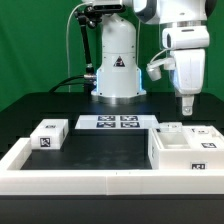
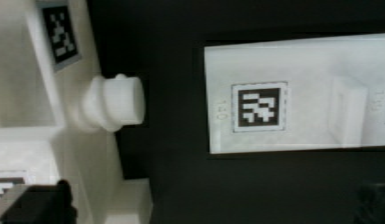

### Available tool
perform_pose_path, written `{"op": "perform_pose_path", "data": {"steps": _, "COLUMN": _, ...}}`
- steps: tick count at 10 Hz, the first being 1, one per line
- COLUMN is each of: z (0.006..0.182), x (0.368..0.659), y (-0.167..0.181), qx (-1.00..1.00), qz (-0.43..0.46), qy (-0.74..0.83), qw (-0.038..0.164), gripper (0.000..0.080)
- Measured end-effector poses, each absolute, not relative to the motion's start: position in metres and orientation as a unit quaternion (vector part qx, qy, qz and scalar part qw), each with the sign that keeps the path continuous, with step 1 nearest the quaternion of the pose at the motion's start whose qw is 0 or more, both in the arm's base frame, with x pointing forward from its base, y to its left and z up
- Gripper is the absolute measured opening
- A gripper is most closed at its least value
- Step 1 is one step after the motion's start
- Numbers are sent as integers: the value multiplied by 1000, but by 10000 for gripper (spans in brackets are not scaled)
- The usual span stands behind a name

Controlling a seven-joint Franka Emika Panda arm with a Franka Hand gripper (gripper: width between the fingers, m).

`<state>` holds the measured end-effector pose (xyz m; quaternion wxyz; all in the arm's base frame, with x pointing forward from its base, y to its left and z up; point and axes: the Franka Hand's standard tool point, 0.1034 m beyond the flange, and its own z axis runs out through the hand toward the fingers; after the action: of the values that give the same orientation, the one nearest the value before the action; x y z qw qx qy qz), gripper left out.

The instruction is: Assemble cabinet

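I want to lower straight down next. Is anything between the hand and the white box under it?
Nothing visible stands in the way. The hand hangs above the far edge of the white box and the bare table just behind it, with only open air between them.

Backdrop is just a plain green wall [image 1: 30, 40], evenly lit, no harsh shadows anywhere. Everything sits on a matte black table [image 1: 100, 150]. A long white rail [image 1: 80, 183] runs along the table's near edge, and the marker board [image 1: 115, 122] lies flat toward the back, roughly mid-table.
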<state>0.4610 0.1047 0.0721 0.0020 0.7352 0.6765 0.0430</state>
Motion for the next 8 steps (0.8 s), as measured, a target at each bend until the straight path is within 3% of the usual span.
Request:
{"op": "perform_pose_path", "data": {"steps": 4, "z": 69, "x": 459, "y": 104, "qx": 736, "qz": 41, "qy": 676, "qw": 0, "gripper": 796}}
{"op": "perform_pose_path", "data": {"steps": 8, "z": 49, "x": 433, "y": 96, "qx": 731, "qz": 33, "qy": 681, "qw": -13, "gripper": 796}}
